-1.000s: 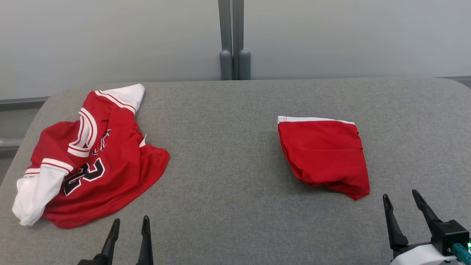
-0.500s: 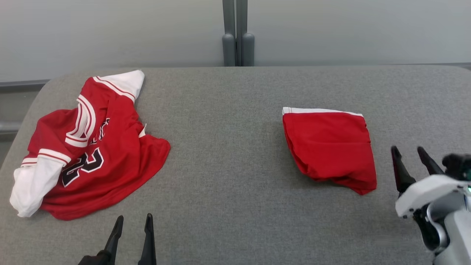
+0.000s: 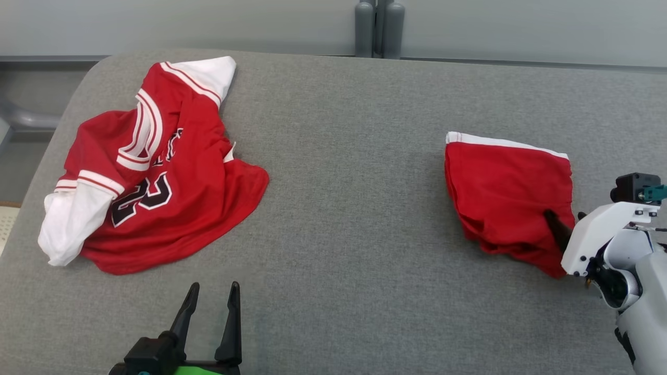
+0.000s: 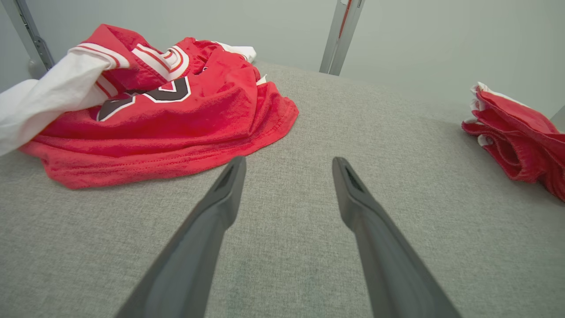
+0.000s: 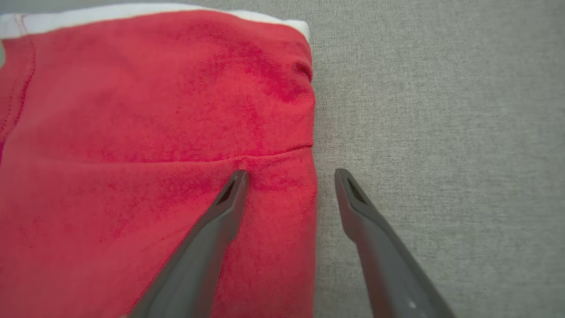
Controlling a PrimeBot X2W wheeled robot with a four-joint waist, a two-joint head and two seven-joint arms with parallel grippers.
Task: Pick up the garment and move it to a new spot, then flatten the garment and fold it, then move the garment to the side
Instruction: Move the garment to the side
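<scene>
Well over on the robot's right, the folded red garment (image 3: 508, 192) lies on the grey padded table (image 3: 354, 182), a white band running along its far edge and its near corner tapering toward the robot. In the right wrist view the garment (image 5: 154, 110) takes up the left part of the picture, with a seam crossing it and its side edge running down between the two dark fingers. The right gripper (image 3: 568, 224) is at that near right part of the cloth with its jaws spread wide and nothing between them but the garment's edge. In its own view the right gripper (image 5: 290, 176) has one finger over the red fabric and the other over bare table just beside it. Whether the fingertips press on the cloth I cannot tell.

The left gripper (image 3: 214, 286) hangs low over bare table near the front edge, well apart from the folded garment, its fingers also parted and empty. From its wrist the left gripper (image 4: 288, 163) sees the folded garment (image 4: 521, 132) far off to one side.

A crumpled red jersey (image 3: 156, 172) with white sleeves and a black number lies on the table's left part.
</scene>
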